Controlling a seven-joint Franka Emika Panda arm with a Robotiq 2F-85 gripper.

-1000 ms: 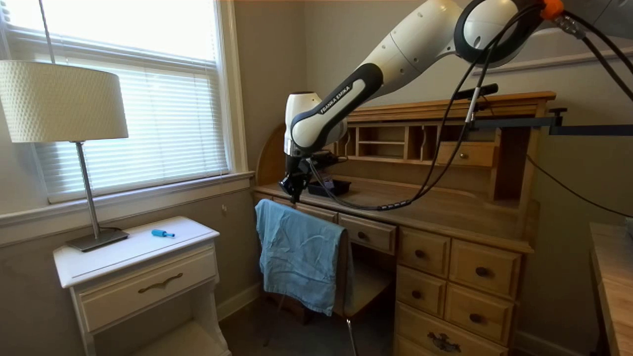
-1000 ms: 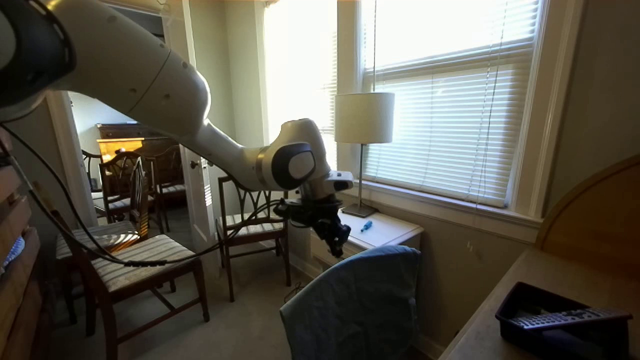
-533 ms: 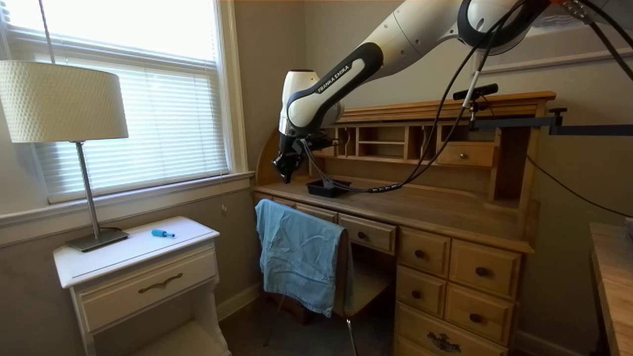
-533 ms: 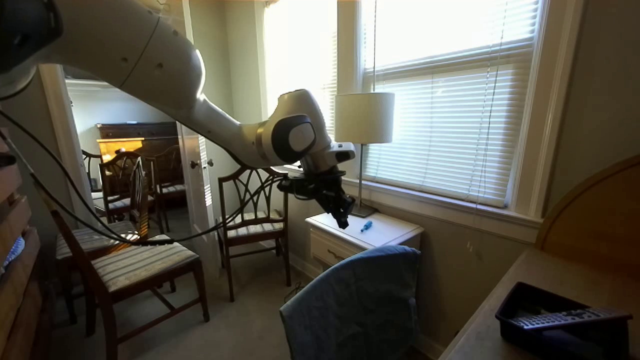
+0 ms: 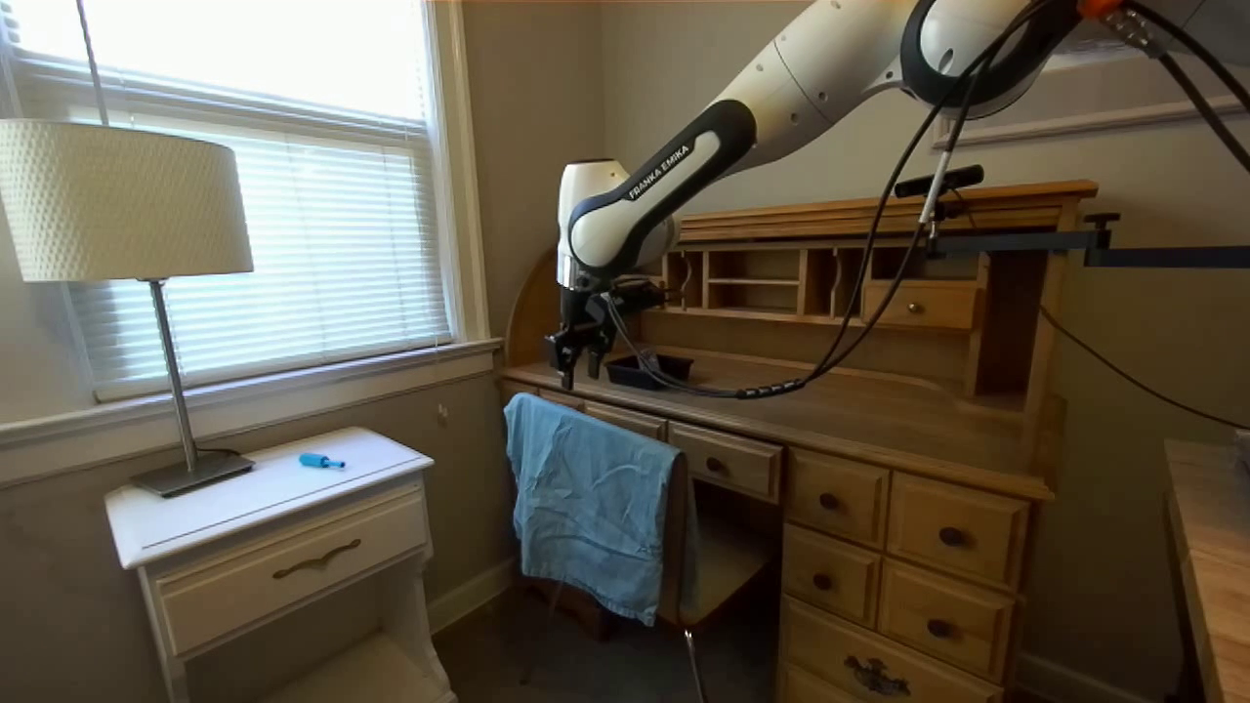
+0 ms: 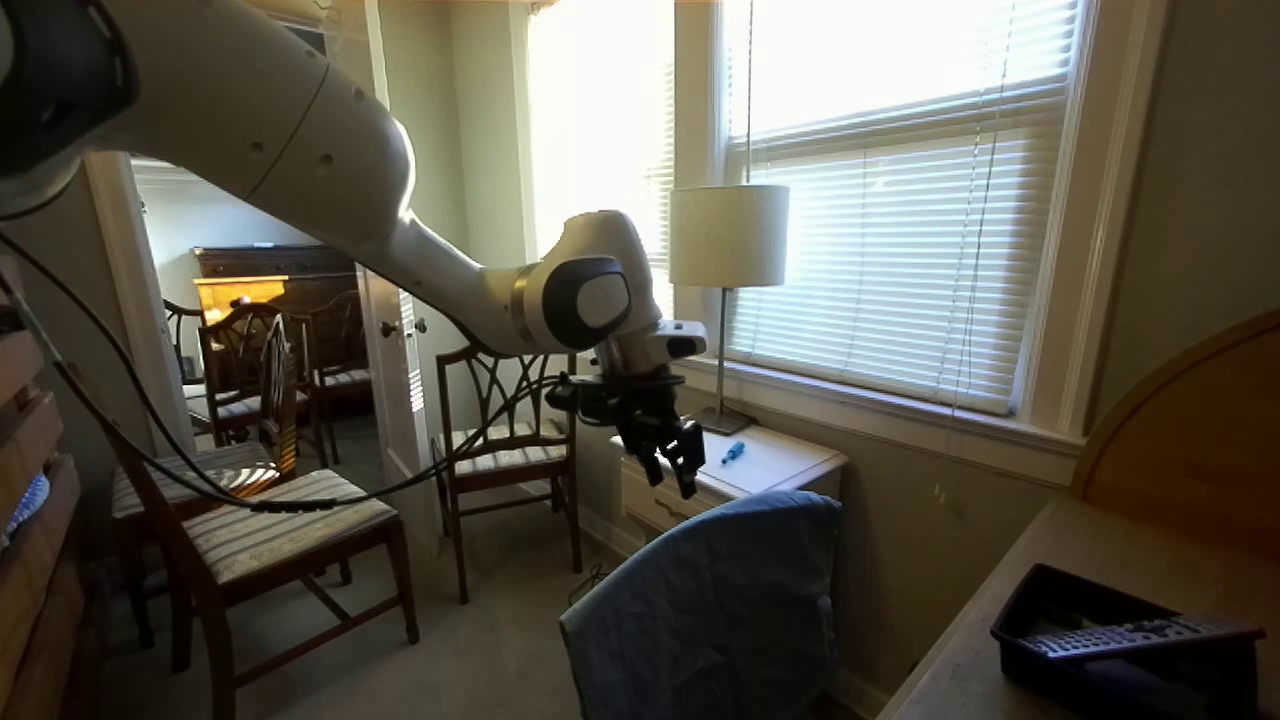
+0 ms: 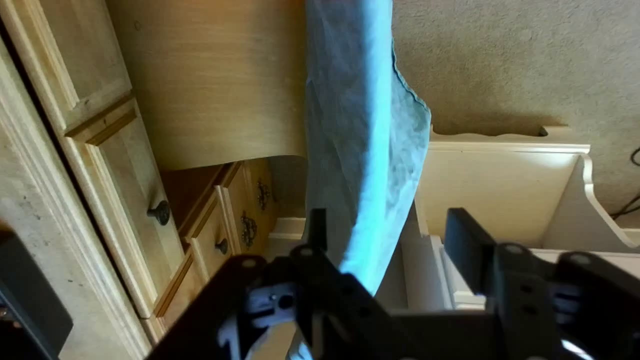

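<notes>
My gripper (image 5: 581, 377) is open and empty, with its fingers pointing down. It hangs above a blue cloth (image 5: 591, 508) draped over the back of a chair (image 5: 730, 571). In an exterior view the gripper (image 6: 672, 484) shows two separate fingers, apart from the cloth (image 6: 710, 610). In the wrist view the cloth's bright top fold (image 7: 375, 150) runs into the gap between the open fingers (image 7: 385, 245), seen from above. The cloth's lower end there is partly hidden behind the gripper.
A wooden desk (image 5: 840, 410) bears a black tray (image 6: 1030, 590) holding a remote control (image 6: 1130, 636). A white nightstand (image 5: 381, 454) bears a lamp (image 5: 127, 205) and a small blue tool (image 5: 321, 461). Wooden chairs (image 6: 290, 520) stand behind the arm in an exterior view.
The arm first rose from low near the cloth's top, then came partly back down. The gripper's fingers, close together before, have spread apart. The cloth has not visibly moved.
</notes>
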